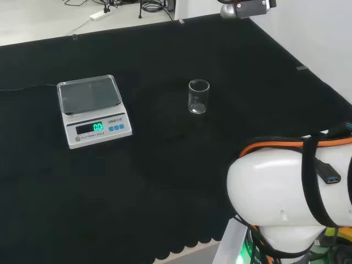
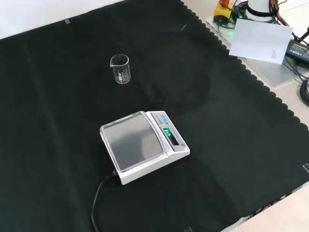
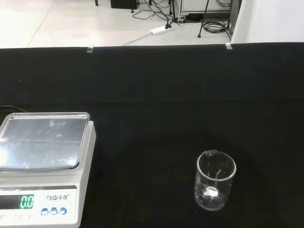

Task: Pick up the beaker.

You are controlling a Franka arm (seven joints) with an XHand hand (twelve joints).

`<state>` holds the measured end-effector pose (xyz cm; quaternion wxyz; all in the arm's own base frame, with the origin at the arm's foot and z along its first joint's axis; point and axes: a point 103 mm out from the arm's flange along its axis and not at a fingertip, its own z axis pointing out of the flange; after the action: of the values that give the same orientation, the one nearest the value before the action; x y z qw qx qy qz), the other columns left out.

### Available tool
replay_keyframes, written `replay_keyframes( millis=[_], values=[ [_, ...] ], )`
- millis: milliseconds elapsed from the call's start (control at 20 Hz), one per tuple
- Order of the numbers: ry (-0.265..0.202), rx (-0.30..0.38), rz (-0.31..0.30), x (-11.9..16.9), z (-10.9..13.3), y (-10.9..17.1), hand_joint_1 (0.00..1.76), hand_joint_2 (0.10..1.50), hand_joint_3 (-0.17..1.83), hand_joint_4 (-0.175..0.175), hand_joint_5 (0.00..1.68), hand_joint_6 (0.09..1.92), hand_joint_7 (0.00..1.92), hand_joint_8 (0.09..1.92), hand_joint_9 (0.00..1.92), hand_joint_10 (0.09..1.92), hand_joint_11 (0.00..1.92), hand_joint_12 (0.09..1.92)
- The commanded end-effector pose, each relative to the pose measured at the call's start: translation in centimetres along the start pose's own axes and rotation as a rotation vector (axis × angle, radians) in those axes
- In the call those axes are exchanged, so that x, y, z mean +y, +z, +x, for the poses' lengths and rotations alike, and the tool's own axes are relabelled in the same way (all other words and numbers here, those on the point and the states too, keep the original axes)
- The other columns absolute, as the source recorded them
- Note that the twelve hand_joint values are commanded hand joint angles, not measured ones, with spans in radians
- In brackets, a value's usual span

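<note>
A small clear glass beaker [image 1: 198,97] stands upright on the black cloth, right of the scale in the head view. In the front view the beaker [image 2: 120,68] stands beyond the scale, toward the upper left. The wrist view looks down on the beaker [image 3: 215,180] from some distance, its spout at the rim and nothing plainly inside. Nothing touches the beaker. The arm's white link [image 1: 291,192] fills the lower right of the head view.
A white digital scale [image 1: 92,110] with a steel pan and a lit green display sits left of the beaker in the head view, its scale body [image 2: 144,146] near the middle of the front view, cable trailing off. The cloth's scalloped edge [image 2: 256,79] runs at the right.
</note>
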<state>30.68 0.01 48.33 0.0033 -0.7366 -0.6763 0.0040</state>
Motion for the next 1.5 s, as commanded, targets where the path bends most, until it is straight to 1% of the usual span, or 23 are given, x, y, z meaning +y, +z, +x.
replay_keyframes(
  millis=[50, 100, 200, 400, 550, 700, 850, 1000, 1100, 1350, 1500],
  values=[
    [0.002, -0.010, -0.004, 0.1, -0.2, 0.2, 0.74, 0.51, 0.51, -0.032, 0.12, 0.09, 0.12, 0.73, 0.32, 0.85, 0.16, 1.40],
    [0.004, -0.010, -0.001, 0.1, -0.3, 0.5, 0.74, 0.54, 0.46, -0.031, 0.13, 0.09, 0.10, 0.75, 0.31, 0.88, 0.13, 1.46],
    [0.008, -0.004, 0.005, 0.3, -0.7, 1.0, 0.74, 0.56, 0.41, -0.030, 0.13, 0.09, 0.09, 0.76, 0.30, 0.90, 0.10, 1.52],
    [0.014, -0.007, 0.023, 1.0, -1.5, 2.3, 0.74, 0.57, 0.38, -0.028, 0.13, 0.09, 0.09, 0.76, 0.28, 0.90, 0.08, 1.53],
    [0.022, -0.026, 0.030, 2.1, -2.3, 3.3, 0.74, 0.58, 0.38, -0.025, 0.13, 0.09, 0.08, 0.76, 0.27, 0.90, 0.07, 1.53],
    [0.035, -0.013, 0.051, 3.5, -3.4, 5.1, 0.74, 0.58, 0.36, -0.018, 0.13, 0.09, 0.06, 0.75, 0.23, 0.91, 0.02, 1.55],
    [0.052, -0.016, 0.081, 5.1, -4.4, 7.4, 0.74, 0.59, 0.34, -0.012, 0.12, 0.09, 0.04, 0.75, 0.19, 0.92, 0.00, 1.49],
    [0.057, -0.008, 0.106, 6.6, -5.3, 9.4, 0.74, 0.59, 0.32, -0.006, 0.12, 0.09, 0.02, 0.74, 0.17, 0.93, 0.00, 1.44],
    [0.056, -0.020, 0.124, 7.5, -5.7, 10.7, 0.74, 0.59, 0.32, -0.003, 0.11, 0.09, 0.02, 0.74, 0.17, 0.93, 0.00, 1.43],
    [0.059, -0.003, 0.148, 9.1, -6.8, 13.8, 0.74, 0.58, 0.31, 0.006, 0.12, 0.09, 0.01, 0.73, 0.16, 0.93, 0.00, 1.42],
    [0.069, -0.008, 0.170, 9.9, -7.4, 15.5, 0.75, 0.59, 0.31, 0.012, 0.13, 0.09, 0.01, 0.73, 0.15, 0.93, 0.00, 1.40]
  ],
)
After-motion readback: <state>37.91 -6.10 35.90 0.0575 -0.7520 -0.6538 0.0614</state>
